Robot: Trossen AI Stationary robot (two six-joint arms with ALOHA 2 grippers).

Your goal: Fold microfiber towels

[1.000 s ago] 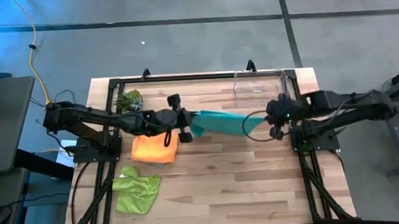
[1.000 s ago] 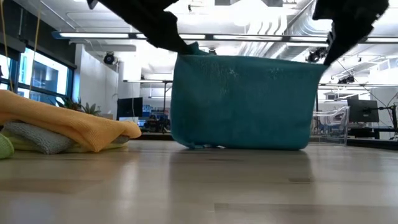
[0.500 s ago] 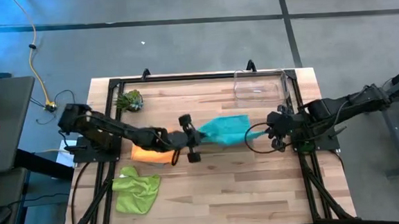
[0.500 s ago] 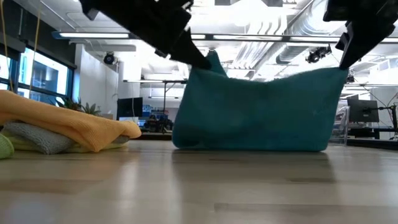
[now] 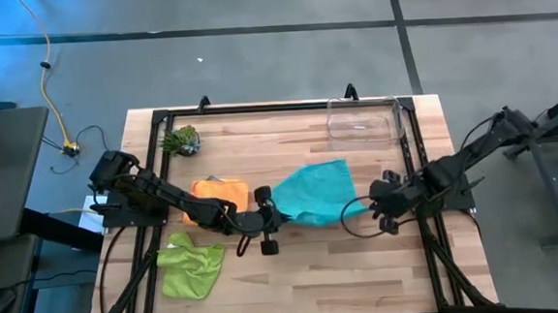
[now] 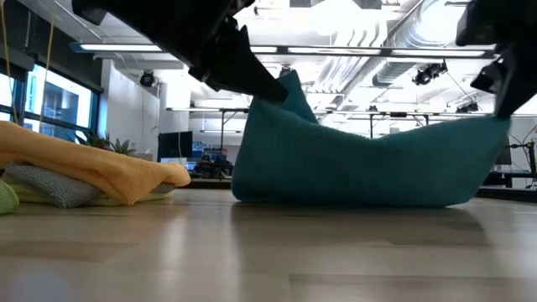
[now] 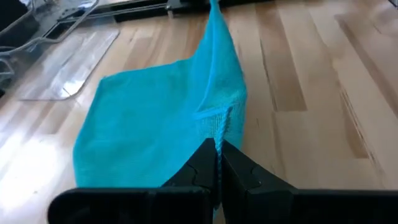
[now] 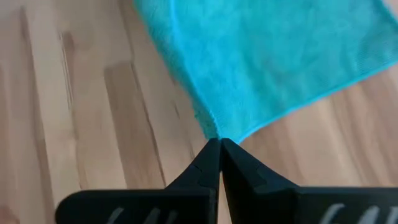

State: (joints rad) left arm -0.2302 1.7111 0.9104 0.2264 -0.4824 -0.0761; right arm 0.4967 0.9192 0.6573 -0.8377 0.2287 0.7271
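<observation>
The left claw (image 5: 267, 218) is pinched tight on one corner of the teal towel (image 5: 312, 191), and the right claw (image 5: 380, 207) is pinched tight on another corner. In each wrist view the two fingers meet on the cloth edge with no gap between them. Between the two claws the teal towel stretches across the middle of the desk (image 5: 363, 268); its far part lies flat on the wood toward the back, while the held corners are lifted just above the surface, as the low view shows, with the cloth sagging between them.

Just behind the left claw, on that arm's side, an orange towel (image 5: 215, 193) lies on the desk, and in the low view it rests on top of a grey towel (image 6: 46, 186). Nearer the front edge lies one crumpled lime towel (image 5: 191, 265). Five towels can be counted: one teal, one orange, one grey, one yellow under the grey, one lime. One clear bin (image 5: 361, 122) sits at the back, and one small green plant (image 5: 181, 140) at the back on the left.
</observation>
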